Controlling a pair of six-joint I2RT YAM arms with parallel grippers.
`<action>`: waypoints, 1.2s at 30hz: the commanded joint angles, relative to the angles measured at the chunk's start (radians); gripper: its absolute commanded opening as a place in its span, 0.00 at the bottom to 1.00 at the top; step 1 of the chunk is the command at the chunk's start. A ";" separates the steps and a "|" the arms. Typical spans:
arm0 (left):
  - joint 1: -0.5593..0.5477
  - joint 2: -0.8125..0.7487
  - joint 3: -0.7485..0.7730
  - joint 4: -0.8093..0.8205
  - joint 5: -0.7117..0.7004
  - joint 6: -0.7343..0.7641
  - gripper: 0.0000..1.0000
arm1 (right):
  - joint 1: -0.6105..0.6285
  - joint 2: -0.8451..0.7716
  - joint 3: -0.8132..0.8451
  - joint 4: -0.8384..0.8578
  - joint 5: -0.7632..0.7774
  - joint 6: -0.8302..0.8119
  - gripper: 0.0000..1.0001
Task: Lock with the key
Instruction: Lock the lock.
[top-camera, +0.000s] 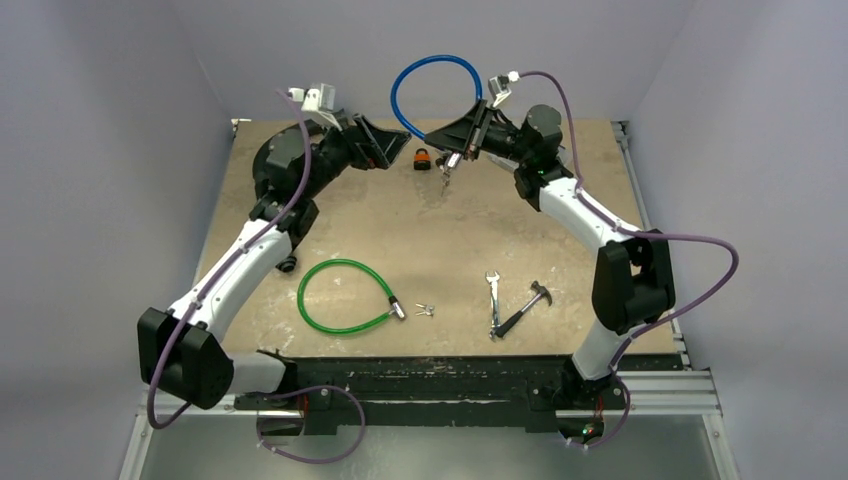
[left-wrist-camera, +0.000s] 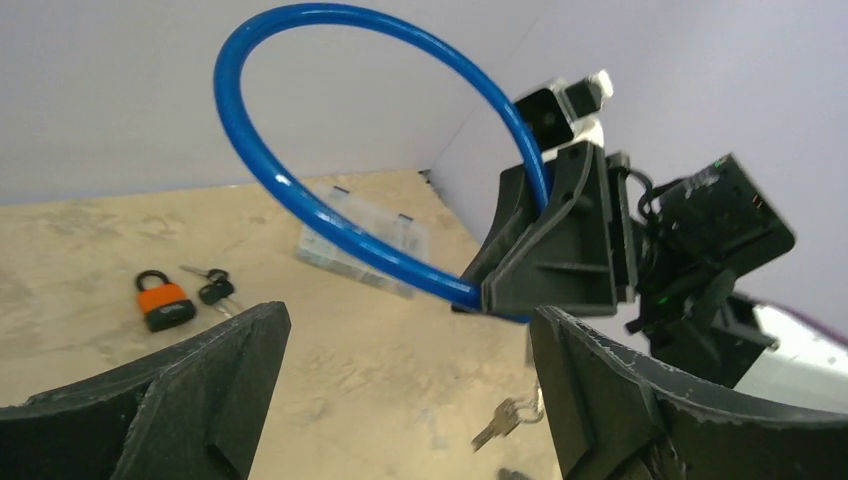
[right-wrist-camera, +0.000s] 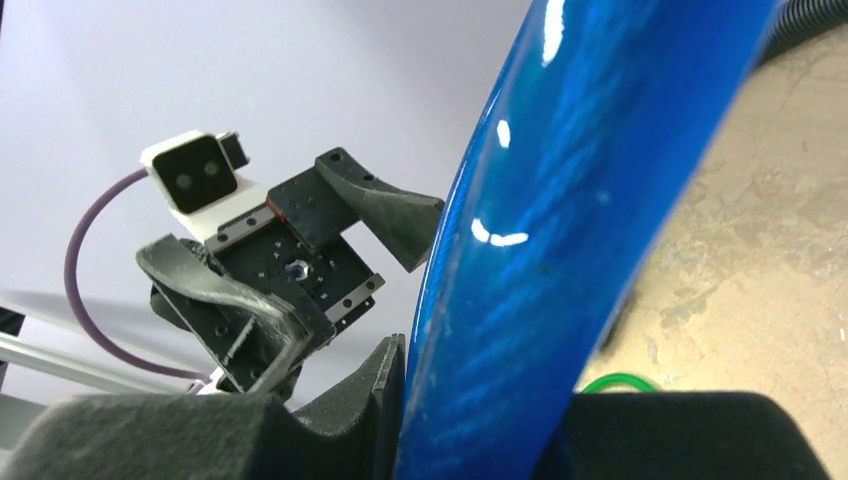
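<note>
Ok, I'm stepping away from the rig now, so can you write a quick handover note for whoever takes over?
Right gripper: shut on the blue cable lock, held above the far end of the table.
Left gripper: open, empty, facing it.
Keys dangle below the right gripper; whether one sits in the lock can't be seen.
Orange padlock and green cable lock lie on the table.
Done: lock lifted. To do: turn the key.

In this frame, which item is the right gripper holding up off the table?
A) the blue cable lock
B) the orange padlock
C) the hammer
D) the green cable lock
A: the right gripper is clamped on the blue cable lock, whose loop arcs up above the table, while the green cable lock, orange padlock and hammer all lie on the tabletop.
</note>
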 joint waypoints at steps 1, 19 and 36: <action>0.017 -0.085 -0.003 -0.032 0.086 0.276 0.99 | -0.003 -0.011 0.064 0.101 0.038 -0.007 0.00; -0.164 -0.133 -0.206 0.202 0.125 0.491 0.77 | -0.005 -0.066 0.089 -0.017 0.215 -0.049 0.00; -0.159 0.061 -0.054 0.318 0.141 -0.033 0.46 | -0.003 -0.101 0.042 0.143 0.172 -0.013 0.00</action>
